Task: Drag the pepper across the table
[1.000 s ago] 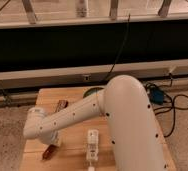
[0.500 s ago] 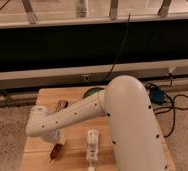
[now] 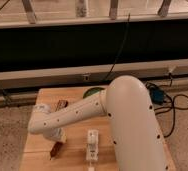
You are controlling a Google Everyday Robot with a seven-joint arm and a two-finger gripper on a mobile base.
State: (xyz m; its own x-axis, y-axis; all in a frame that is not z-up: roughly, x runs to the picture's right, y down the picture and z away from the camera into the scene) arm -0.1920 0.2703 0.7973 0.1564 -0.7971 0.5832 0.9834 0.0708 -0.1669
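The pepper [image 3: 55,150], small and reddish-brown, lies on the light wooden table [image 3: 77,131] near its front left edge. My gripper [image 3: 57,140] comes straight down onto the pepper's upper end from the white forearm and is shut on it. The pepper's lower, pointed end sticks out toward the table's front edge. The arm's large white shoulder covers the right half of the table.
A white strip [image 3: 92,145] lies just right of the pepper. A dark brown bar [image 3: 61,104] sits at the back left, and a green object [image 3: 92,92] at the back edge. Blue gear and black cables [image 3: 159,96] lie on the floor to the right.
The gripper has closed onto the pepper. The pepper has shifted slightly to the right, and the forearm has swung a little with it.
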